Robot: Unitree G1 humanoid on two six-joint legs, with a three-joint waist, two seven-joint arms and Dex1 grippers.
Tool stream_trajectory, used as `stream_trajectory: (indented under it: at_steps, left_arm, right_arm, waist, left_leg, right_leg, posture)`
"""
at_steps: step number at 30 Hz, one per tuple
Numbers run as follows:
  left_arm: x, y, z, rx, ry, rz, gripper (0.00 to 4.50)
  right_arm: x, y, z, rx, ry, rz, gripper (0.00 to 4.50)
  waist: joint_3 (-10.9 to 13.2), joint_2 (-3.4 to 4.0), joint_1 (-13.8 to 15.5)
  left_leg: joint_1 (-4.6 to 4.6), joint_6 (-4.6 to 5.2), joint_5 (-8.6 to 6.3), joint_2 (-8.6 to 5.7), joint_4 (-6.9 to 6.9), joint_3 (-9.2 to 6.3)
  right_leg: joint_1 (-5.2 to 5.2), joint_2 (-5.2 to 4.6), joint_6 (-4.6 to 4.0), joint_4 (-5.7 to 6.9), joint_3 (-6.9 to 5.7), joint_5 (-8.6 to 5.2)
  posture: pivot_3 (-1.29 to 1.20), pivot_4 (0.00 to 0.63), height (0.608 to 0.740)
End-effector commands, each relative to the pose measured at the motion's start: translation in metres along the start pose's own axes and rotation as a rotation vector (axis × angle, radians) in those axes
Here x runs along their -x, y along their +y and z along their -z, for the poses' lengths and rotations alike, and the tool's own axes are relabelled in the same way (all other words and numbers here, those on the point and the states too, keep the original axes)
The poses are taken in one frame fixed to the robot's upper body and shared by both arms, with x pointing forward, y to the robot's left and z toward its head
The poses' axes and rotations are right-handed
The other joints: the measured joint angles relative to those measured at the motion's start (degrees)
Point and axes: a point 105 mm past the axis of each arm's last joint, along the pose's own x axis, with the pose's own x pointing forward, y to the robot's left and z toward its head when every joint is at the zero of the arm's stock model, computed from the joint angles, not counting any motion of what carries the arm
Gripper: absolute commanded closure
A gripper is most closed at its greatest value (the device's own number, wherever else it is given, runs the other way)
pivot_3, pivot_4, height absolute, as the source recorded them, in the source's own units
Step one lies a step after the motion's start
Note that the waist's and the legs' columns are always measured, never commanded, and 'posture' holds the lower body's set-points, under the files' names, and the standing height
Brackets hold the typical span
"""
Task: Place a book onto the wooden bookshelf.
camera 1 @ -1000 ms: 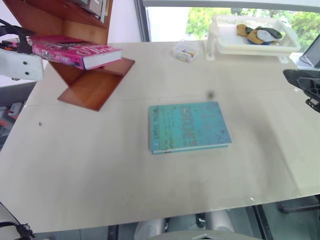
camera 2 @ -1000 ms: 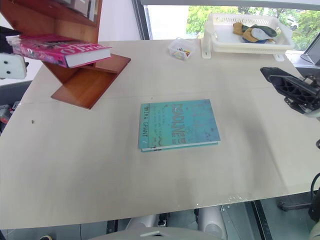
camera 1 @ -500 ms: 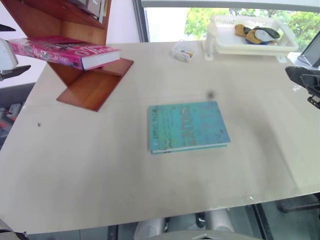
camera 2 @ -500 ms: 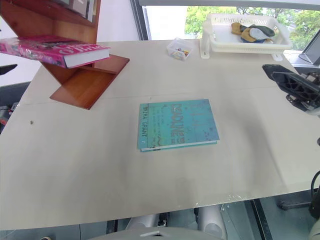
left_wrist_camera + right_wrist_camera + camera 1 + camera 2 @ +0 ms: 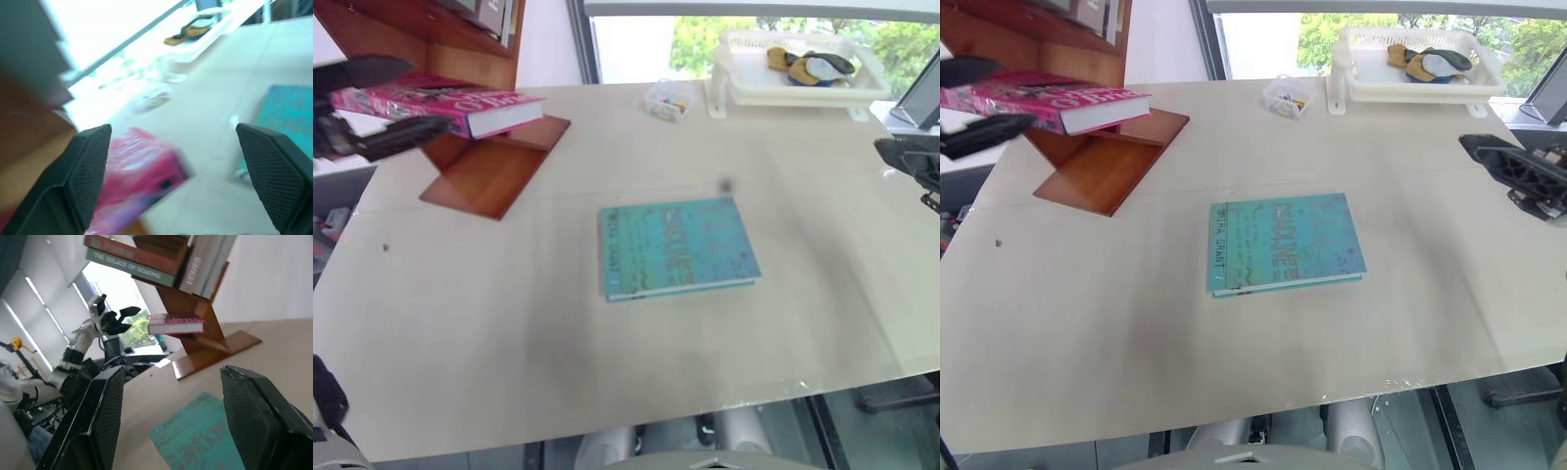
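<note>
Pink book (image 5: 440,101) is seen lying flat on the wooden bookshelf (image 5: 494,162) ledge, spine end facing the left tool (image 5: 367,106). Left tool is spread wide just beside the book, nothing pinched. Right tool (image 5: 171,421) is spread too, well apart from the bookshelf.

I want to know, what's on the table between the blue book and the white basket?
Nothing: bare tabletop between the teal-blue book and white plastic tray, per right eye view.

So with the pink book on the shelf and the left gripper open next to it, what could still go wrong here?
The pink book overhangs the wooden bookshelf board at its near end, so it might tip or slide. The open left gripper hangs close beside it; a careless move away could nudge it off.
</note>
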Motion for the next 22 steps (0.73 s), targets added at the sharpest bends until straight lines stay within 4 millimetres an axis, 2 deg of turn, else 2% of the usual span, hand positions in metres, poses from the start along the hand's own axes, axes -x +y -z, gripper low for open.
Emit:
stream_trajectory:
  at_steps: [1,4,7,10,16,22]
  left_arm:
    - [0.0,-0.02,0.012,0.031,0.046,-0.045,0.12]
    - [-0.003,-0.037,0.045,0.136,0.097,-0.046,0.12]
    - [-0.003,-0.046,0.067,0.26,0.06,-0.084,0.12]
    - [0.0,-0.062,0.096,0.329,0.121,-0.089,0.12]
    - [0.011,-0.08,0.12,0.398,0.179,-0.112,0.12]
    - [0.025,-0.083,0.131,0.416,0.232,-0.144,0.12]
  right_arm:
    - [0.019,0.005,-0.006,0.072,0.027,0.091,1.35]
    - [0.036,-0.002,0.008,0.064,0.068,0.188,1.35]
    - [0.055,-0.009,0.019,0.064,0.09,0.291,1.35]
    - [0.075,-0.013,0.028,0.076,0.107,0.386,1.35]
    - [0.105,-0.015,0.048,0.069,0.166,0.508,1.35]
    - [0.127,-0.018,0.068,0.046,0.215,0.575,1.35]
  waist:
    - [0.0,0.09,0.0]
    - [0.0,0.09,0.1]
    - [-0.1,0.1,0.4]
    - [-0.1,0.08,0.5]
    - [-0.1,0.08,0.6]
    - [-0.1,0.08,0.6]
  left_leg:
    - [0.05,0.0,0.0,0.0,-0.03,0.06]
    - [0.08,-0.01,0.0,0.01,-0.03,0.08]
    - [0.2,-0.01,0.0,-0.01,-0.01,0.17]
    - [0.29,-0.02,0.0,-0.02,0.01,0.23]
    - [0.4,-0.01,-0.01,-0.02,-0.02,0.34]
    - [1.19,0.01,-0.04,0.01,-0.23,0.4]
  right_leg:
    - [0.0,-0.01,0.0,0.03,0.08,0.0]
    - [0.0,0.02,-0.01,0.04,0.09,0.0]
    - [0.05,0.0,-0.01,-0.08,0.19,0.0]
    - [0.09,0.01,-0.02,-0.04,0.26,0.0]
    - [0.12,0.02,-0.03,-0.06,0.43,0.0]
    - [0.77,0.05,-0.05,-0.23,0.51,-0.03]
  posture:
    - [0.0,0.15,0.74]
    - [0.0,0.15,0.74]
    - [0.0,0.15,0.74]
    - [0.0,0.15,0.74]
    - [0.0,0.15,0.74]
    - [0.0,0.15,0.74]
